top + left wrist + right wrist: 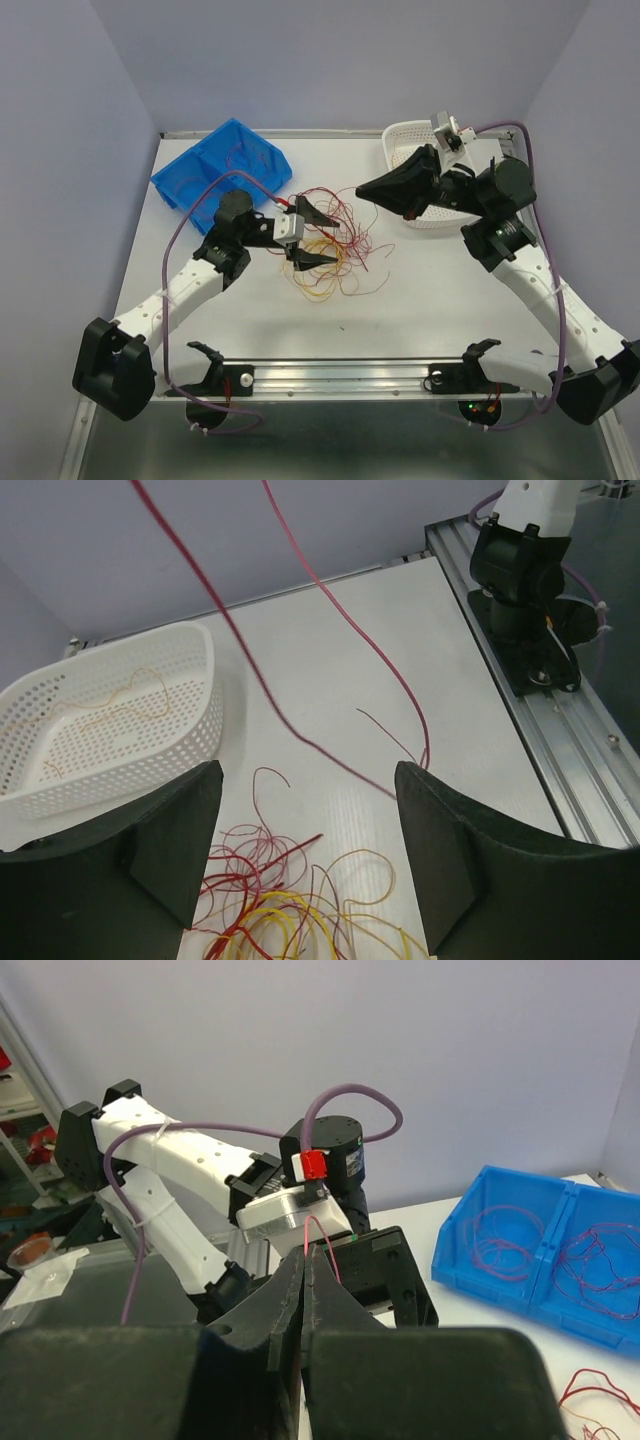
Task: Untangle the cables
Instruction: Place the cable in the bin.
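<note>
**One red strand [320,1245] pinched, tangle straddled**

The cables [325,250] are lying in a loose tangle on the table [420,290]. The left gripper [335,240] is standing wide open over them, gripping nothing. The right gripper [304,1265], raised near the white basket [400,135], is pinching the red strand between fully closed fingers.

cables [325,250] on table [450,300], mid | bin [222,165] behind-left of cables | basket [400,135] behind-right of cables | left gripper [328,237] over cables' left part | right gripper [361,188] behind-right of cables, between cables and basket
</note>
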